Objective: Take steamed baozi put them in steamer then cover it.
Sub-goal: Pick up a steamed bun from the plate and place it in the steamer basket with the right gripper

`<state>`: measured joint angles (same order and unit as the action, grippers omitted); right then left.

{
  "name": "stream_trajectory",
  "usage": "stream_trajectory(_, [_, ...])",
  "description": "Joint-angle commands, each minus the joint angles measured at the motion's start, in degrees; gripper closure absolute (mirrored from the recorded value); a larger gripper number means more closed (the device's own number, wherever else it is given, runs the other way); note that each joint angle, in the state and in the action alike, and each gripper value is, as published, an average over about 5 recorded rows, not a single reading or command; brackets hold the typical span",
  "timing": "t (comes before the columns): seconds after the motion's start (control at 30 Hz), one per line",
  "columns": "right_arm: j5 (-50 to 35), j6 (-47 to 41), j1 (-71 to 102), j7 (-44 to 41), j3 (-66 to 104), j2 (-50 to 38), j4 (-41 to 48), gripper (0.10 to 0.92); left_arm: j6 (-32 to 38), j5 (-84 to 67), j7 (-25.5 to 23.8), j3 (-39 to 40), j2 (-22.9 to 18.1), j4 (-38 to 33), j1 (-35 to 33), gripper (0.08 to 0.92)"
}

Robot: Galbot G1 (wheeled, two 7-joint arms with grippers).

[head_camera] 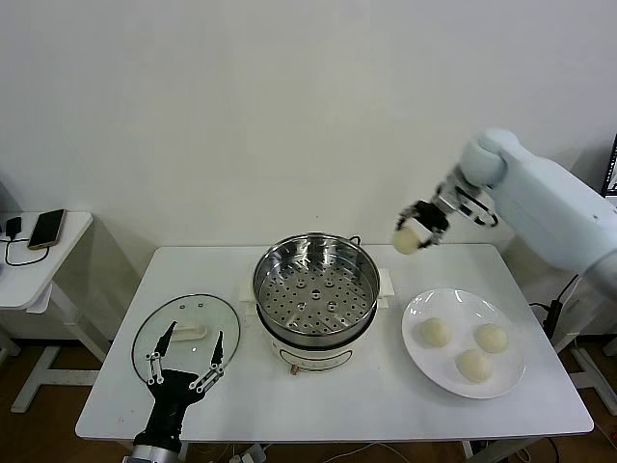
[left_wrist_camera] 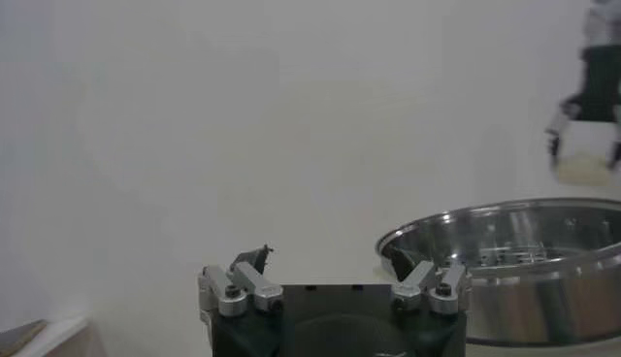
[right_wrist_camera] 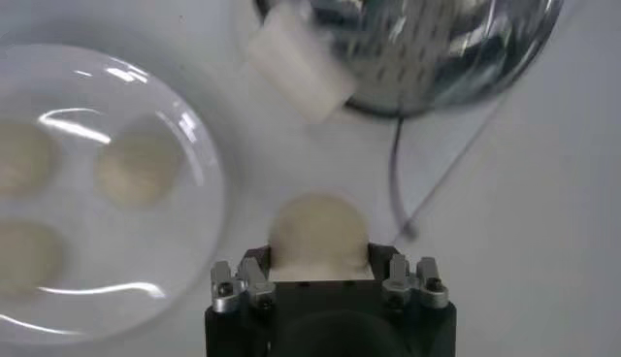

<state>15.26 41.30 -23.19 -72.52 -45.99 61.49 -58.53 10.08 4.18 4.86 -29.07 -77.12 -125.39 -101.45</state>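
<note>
One baozi (head_camera: 409, 237) is gripped in the right hand (head_camera: 418, 224), held in the air right of the steamer (head_camera: 315, 289) and above the table (head_camera: 386, 395). Three baozi lie on the white plate (head_camera: 424, 362) right of the steamer. The left hand (head_camera: 188, 362) hangs open over the cover (head_camera: 145, 333), left of the steamer. No writing is readable. Only the right wrist view shows the steamer's cord (right_wrist_camera: 398, 184).

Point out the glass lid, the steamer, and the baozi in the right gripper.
glass lid (head_camera: 198, 329): head view, on its white centre handle.
steamer (head_camera: 315, 294): head view, on its perforated tray.
baozi in the right gripper (right_wrist_camera: 317, 231): right wrist view, on the bun's domed top.
</note>
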Motion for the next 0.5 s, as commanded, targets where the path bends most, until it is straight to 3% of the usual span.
stream_trajectory(0.03, [1.6,6.7,-4.5,-0.5,-3.8,9.2,-2.6,0.344,0.1,-0.1,0.1,0.0,0.0,-0.4,-0.3,0.177])
stream_trajectory(0.5, [15.2,5.3,5.4,3.3,-2.8,16.8,5.4,0.347,-0.1,-0.4,0.2,-0.1,0.1,-1.6,-0.3,0.177])
